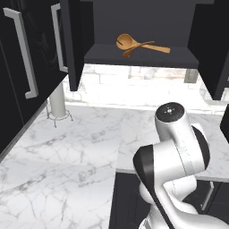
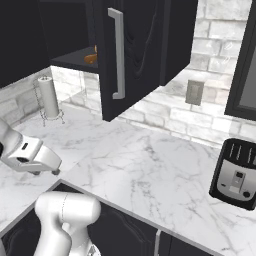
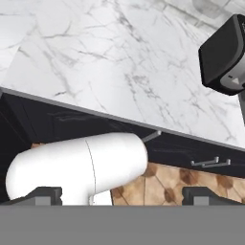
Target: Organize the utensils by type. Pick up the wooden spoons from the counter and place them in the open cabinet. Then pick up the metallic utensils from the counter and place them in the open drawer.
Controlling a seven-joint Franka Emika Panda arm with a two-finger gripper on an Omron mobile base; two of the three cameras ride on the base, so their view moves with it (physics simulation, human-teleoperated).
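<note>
A: Okay, quick pass. Worktop is white marble, grey veins, dark fronts below. Open cabinet above it.

B: Spoons?

A: Both wooden spoons lie crossed on the cabinet shelf, touching. Toaster sits on the worktop at right, paper towel holder near the wall.

B: End effector?

A: End effector fingertips sit wide apart, nothing between them.
</note>
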